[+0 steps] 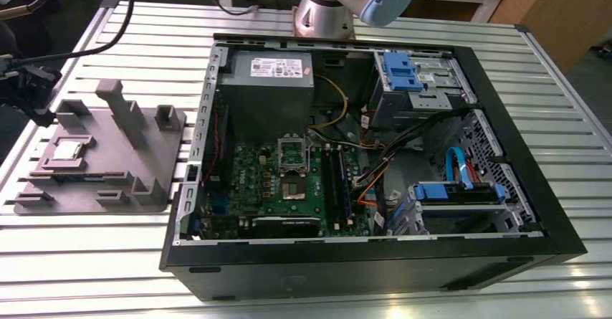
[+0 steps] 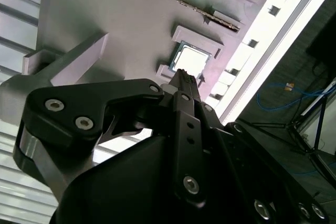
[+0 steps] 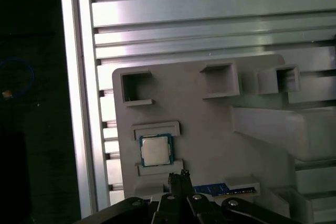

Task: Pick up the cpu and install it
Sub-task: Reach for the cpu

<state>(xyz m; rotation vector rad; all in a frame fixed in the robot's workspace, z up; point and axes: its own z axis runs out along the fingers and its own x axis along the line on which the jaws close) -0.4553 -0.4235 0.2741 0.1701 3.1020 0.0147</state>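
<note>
A robot arm's claw (image 3: 179, 178), its slim black fingertips drawn together with nothing between them, hangs over a grey tray (image 3: 210, 124) in the first wrist view, the tip pointing at a spot just beside the cpu (image 3: 156, 150); the tip does not touch the tray. The cpu, a small square chip with a pale metal top, lies flat in a shallow recess of the tray, framed by two raised lips, near the tray's edge and not yet lifted. In the exterior view the tray rests on a slatted metal bench (image 1: 96, 262) at the exterior view's left of an open black computer case (image 1: 383, 265), just beside it. Inside the case lie a green board (image 1: 287, 190) with its silvery socket frame (image 1: 292, 154) and, beyond it, a grey labelled metal box (image 1: 268, 82). The arm's base (image 1: 330, 11) stands behind the case
</note>
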